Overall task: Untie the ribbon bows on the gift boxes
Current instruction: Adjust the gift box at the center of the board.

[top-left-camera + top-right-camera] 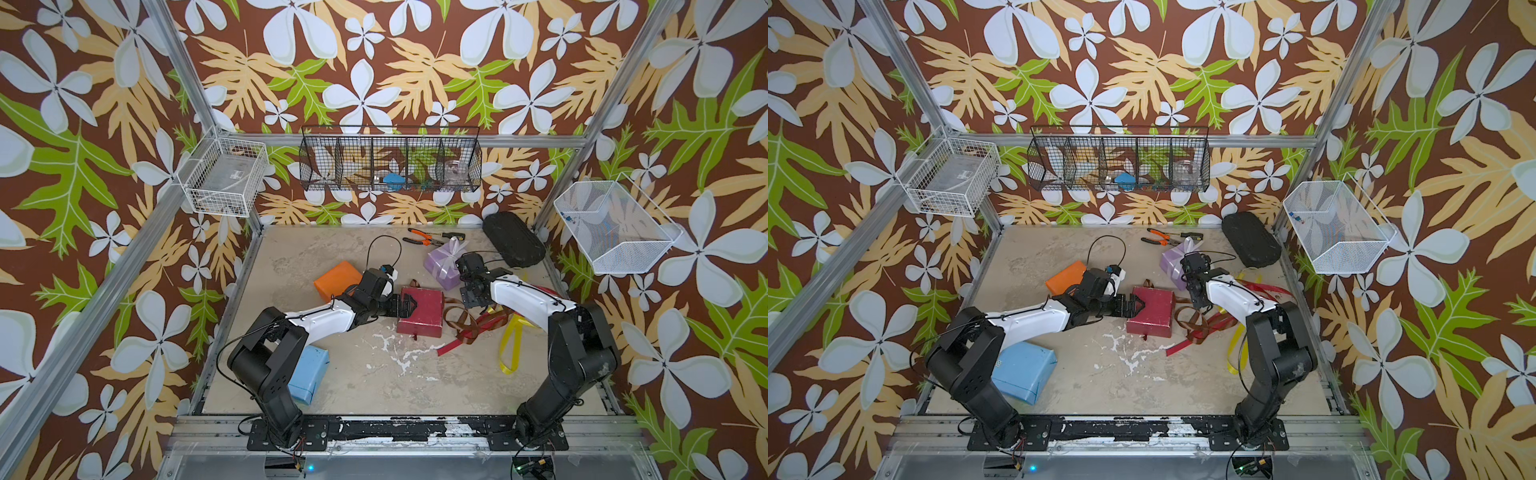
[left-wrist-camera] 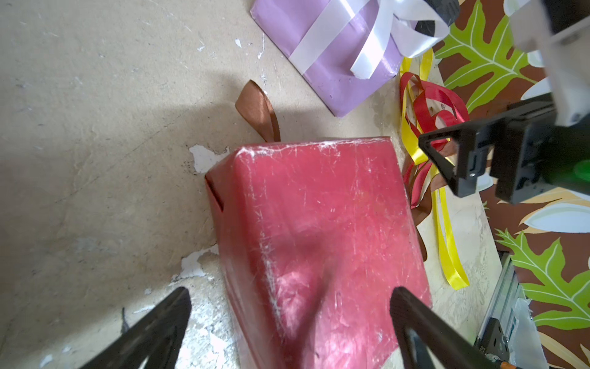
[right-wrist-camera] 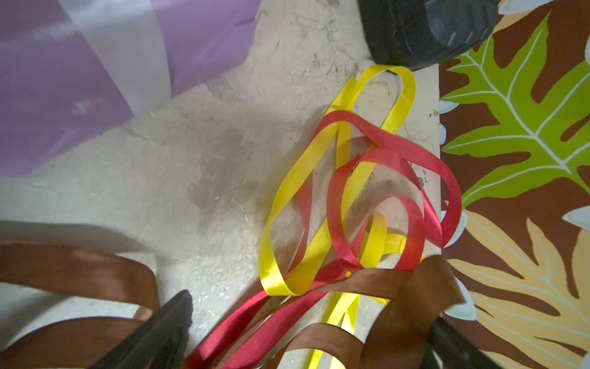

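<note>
The lilac box [image 1: 440, 268] sits toward the back right of the desk [image 1: 374, 374], and the white ribbon [image 1: 453, 249] on it is tied in a bow. It is the only box that shows a tied bow.

The dark red box [image 1: 422, 313] lies near the middle of the desk with its top bare. A loop of the brown ribbon [image 1: 459, 322] sticks out at its back edge, and the rest coils loose just to its right. There it tangles with the red ribbon [image 3: 396, 159] and the yellow ribbon [image 1: 509, 345], both lying slack toward the right edge.

The orange box [image 1: 334, 278] is left of centre. The light blue box [image 1: 309, 374] is at the front left corner, partly under the left arm.

The left claw [image 1: 405, 305] is at the dark red box's left edge, jaws wide apart and holding nothing. The right claw [image 3: 309, 319] points down over the ribbon tangle beside the lilac box, jaws also spread, gripping nothing.

Orange-handled pliers [image 1: 424, 237] and a black case [image 1: 513, 239] lie along the back edge.
</note>
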Controlling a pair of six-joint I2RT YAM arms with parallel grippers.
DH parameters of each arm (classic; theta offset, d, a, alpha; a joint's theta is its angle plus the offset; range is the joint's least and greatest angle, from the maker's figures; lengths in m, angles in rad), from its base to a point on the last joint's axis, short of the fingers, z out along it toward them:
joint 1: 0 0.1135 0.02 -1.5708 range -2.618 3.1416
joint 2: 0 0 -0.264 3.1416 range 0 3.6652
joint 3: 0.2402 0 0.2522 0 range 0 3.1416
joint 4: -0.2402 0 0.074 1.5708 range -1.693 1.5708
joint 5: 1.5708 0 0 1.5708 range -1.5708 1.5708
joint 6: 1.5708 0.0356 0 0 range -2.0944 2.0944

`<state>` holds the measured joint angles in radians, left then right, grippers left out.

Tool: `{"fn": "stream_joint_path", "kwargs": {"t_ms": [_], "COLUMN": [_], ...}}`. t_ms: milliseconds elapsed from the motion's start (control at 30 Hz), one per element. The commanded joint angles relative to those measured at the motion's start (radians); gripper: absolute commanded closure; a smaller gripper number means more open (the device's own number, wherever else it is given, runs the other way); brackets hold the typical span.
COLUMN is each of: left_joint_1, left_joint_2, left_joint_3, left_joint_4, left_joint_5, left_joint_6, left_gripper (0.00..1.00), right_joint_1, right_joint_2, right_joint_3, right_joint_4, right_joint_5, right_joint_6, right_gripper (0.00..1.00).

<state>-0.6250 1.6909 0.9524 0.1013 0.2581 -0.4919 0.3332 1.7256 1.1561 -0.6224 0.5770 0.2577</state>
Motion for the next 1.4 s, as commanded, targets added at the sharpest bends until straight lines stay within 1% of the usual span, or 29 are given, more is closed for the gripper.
{"fn": "stream_joint_path", "kwargs": {"t_ms": [0, 100, 133, 200, 233, 267, 300, 333, 367, 400, 500, 633, 767, 833, 900, 1033, 1200, 1300, 1367], "left_joint_1": [-0.001, -0.001, -0.001, -0.001, -0.001, -0.001, -0.002, -0.001, -0.001, -0.002, -0.001, 0.000, 0.002, 0.004, 0.010, 0.016, 0.039, 0.041, 0.043], "left_joint_2": [-0.016, -0.021, -0.023, -0.026, -0.027, -0.029, -0.032, -0.036, -0.041, -0.044, -0.055, -0.060, -0.061, -0.062, -0.056, -0.065, -0.102, -0.124, -0.138], "left_joint_3": [-0.010, -0.012, -0.016, -0.015, -0.016, -0.017, -0.020, -0.023, -0.028, -0.030, -0.042, -0.048, -0.043, -0.043, -0.036, -0.030, -0.043, -0.050, -0.056], "left_joint_4": [-0.007, -0.012, -0.007, -0.004, -0.004, -0.004, -0.003, -0.004, -0.004, -0.004, -0.004, -0.004, -0.002, 0.012, 0.017, 0.016, 0.015, 0.005, 0.000], "left_joint_5": [-0.026, -0.033, -0.031, -0.029, -0.027, -0.026, -0.026, -0.026, -0.027, -0.026, -0.031, -0.048, -0.082, -0.085, -0.062, -0.066, -0.071, -0.087, -0.098], "left_joint_6": [0.022, 0.026, 0.026, 0.027, 0.029, 0.029, 0.029, 0.030, 0.030, 0.031, 0.032, 0.036, 0.035, 0.027, 0.020, 0.016, 0.003, 0.008, 0.008], "left_gripper": [0.00, 0.00, 0.00, 0.00, 0.00, 0.00, 0.00, 0.00, 0.00, 0.00, 0.00, 0.00, 0.00, 0.00, 0.00, 0.00, 0.00, 0.00, 0.00], "right_joint_1": [0.002, -0.004, -0.004, -0.013, -0.018, -0.019, -0.019, -0.017, -0.018, -0.016, -0.003, 0.040, 0.084, 0.093, 0.114, 0.193, 0.301, 0.343, 0.347], "right_joint_2": [-0.046, -0.160, -0.195, -0.247, -0.267, -0.280, -0.285, -0.284, -0.274, -0.262, -0.232, -0.204, -0.217, -0.224, -0.231, -0.232, -0.178, -0.160, -0.180], "right_joint_3": [-0.022, -0.080, -0.100, -0.154, -0.190, -0.216, -0.240, -0.267, -0.276, -0.277, -0.286, -0.309, -0.354, -0.381, -0.400, -0.417, -0.392, -0.350, -0.323], "right_joint_4": [-0.012, 0.104, 0.144, 0.242, 0.297, 0.338, 0.370, 0.409, 0.417, 0.406, 0.401, 0.440, 0.471, 0.500, 0.523, 0.582, 0.672, 0.671, 0.623], "right_joint_5": [-0.022, -0.260, -0.358, -0.633, -0.748, -0.794, -0.809, -0.819, -0.797, -0.773, -0.733, -0.788, -0.769, -0.808, -0.827, -0.867, -0.892, -0.912, -0.902], "right_joint_6": [0.003, 0.003, 0.011, 0.013, 0.033, 0.066, 0.093, 0.105, 0.111, 0.116, 0.110, 0.123, 0.149, 0.163, 0.174, 0.203, 0.254, 0.238, 0.220], "right_gripper": [0.00, 0.00, 0.00, 0.02, 0.07, 0.19, 0.36, 0.64, 0.88, 1.00, 1.00, 1.00, 1.00, 1.00, 1.00, 0.99, 0.98, 0.98, 0.97]}}
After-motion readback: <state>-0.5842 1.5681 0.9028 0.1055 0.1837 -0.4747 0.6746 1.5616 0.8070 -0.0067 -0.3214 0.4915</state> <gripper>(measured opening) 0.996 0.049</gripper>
